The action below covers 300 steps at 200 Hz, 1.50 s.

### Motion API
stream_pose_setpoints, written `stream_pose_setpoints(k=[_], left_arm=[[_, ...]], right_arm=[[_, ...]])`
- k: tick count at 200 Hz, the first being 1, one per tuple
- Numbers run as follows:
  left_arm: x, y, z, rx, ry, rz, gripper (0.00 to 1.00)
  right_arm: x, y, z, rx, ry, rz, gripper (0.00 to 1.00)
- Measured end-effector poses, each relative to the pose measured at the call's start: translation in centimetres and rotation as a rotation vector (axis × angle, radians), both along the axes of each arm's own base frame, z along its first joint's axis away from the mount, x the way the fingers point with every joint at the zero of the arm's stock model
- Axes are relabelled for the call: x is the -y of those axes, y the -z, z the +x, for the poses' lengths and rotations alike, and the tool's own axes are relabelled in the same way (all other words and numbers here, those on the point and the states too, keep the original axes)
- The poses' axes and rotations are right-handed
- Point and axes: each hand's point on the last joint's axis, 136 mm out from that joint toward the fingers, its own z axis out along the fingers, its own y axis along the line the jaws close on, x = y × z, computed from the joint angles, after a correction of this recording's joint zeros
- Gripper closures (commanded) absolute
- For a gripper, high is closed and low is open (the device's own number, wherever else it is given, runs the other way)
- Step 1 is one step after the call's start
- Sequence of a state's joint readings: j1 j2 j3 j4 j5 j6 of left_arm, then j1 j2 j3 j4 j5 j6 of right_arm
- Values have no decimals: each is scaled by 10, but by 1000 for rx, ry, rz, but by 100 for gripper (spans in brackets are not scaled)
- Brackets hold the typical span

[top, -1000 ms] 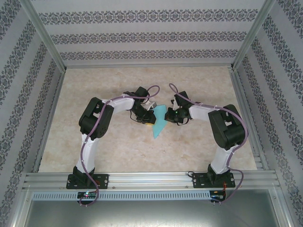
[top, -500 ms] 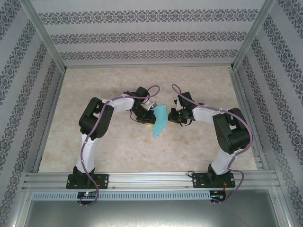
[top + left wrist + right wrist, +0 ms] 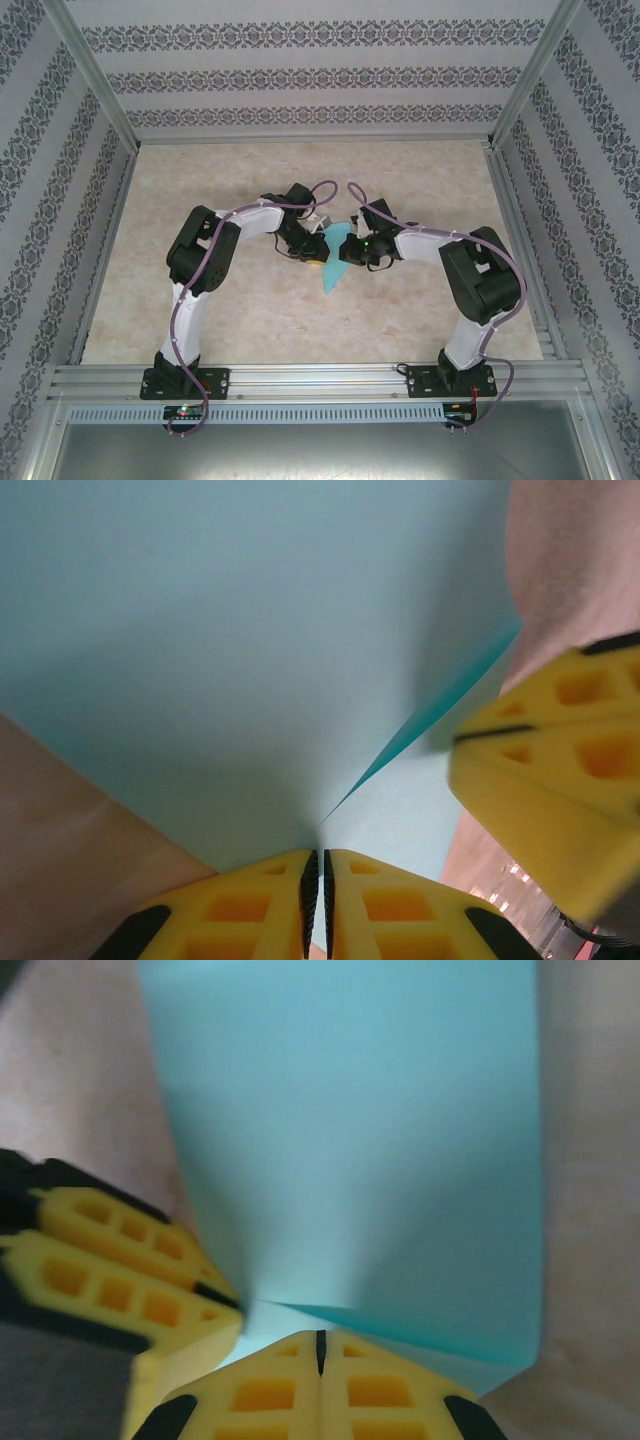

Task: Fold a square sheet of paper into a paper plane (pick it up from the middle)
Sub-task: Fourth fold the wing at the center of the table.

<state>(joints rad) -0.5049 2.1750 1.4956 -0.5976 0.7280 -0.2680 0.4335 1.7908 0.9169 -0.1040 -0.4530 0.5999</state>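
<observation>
Turquoise paper [image 3: 331,272], creased, under 2 grippers; left gripper [image 3: 321,875] partly open, over paper; right gripper [image 3: 321,1345] fully closed, not pinching paper; grippers just beside each other.

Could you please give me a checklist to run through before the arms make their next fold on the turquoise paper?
1. Left gripper shut on the paper: no, partly open.
2. Right gripper shut on the paper: no, shut but not gripping it.
3. Clearance between the two grippers: cannot tell; they sit very close.
4. Visible paper free of tears: ok.
5. Paper lifted off the table: cannot tell.
</observation>
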Motion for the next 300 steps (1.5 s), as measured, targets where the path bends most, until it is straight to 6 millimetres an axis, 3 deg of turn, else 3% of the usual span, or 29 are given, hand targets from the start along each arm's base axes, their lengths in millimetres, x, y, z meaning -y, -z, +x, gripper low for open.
stream_pose_setpoints(k=[59, 101, 145, 195, 222, 300], left_arm=[[0, 0, 0, 0, 0, 1, 83], [0, 0, 0, 0, 0, 0, 83], [1, -2, 0, -2, 1, -7, 80], [3, -6, 1, 0, -10, -7, 75], [3, -9, 3, 1, -25, -4, 72], [3, -53, 13, 117, -48, -11, 69]], right_arm=[[15, 5, 9, -11, 38, -5, 97], [40, 1, 13, 5, 88, -37, 97], [41, -5, 12, 18, 90, -30, 97], [38, -32, 10, 72, 80, 16, 91], [35, -37, 4, 72, 72, 45, 87], [31, -30, -9, 28, 72, 105, 72]])
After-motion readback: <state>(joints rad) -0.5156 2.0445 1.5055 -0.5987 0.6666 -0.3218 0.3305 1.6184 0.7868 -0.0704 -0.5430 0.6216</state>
